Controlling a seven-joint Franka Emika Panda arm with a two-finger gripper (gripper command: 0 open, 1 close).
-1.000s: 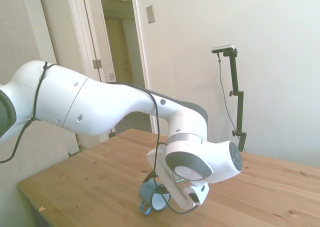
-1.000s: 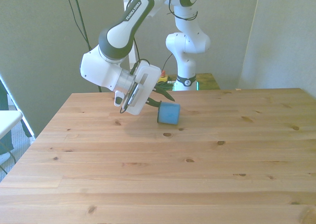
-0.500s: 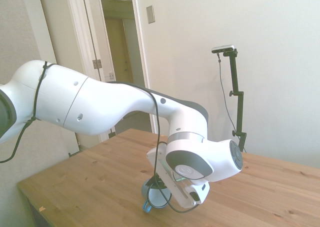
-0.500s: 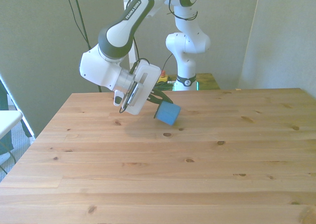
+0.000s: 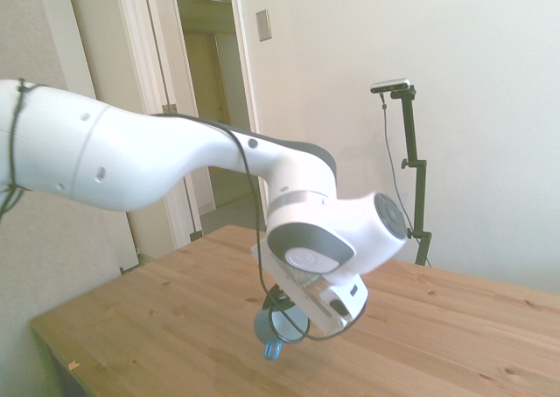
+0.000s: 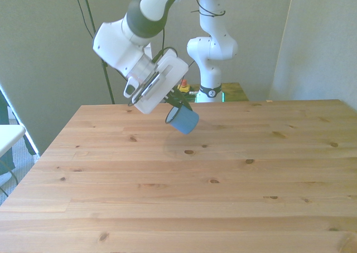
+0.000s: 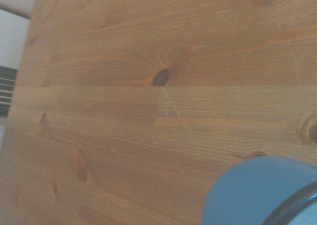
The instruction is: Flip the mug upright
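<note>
One mug (image 6: 183,120), tilted, mouth toward fingers (image 6: 176,101).

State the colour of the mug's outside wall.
Light blue; the mug shows it best in the front view.

**Work Surface: Wooden Table**

The table (image 6: 184,197) is built from light pine planks running lengthwise across the front view, with dark knots scattered over the top. The wrist view shows the same planking (image 7: 124,131) close up, with grain lines and several dark knots. The mug (image 6: 182,120) hangs above the boards, not touching them.
</note>
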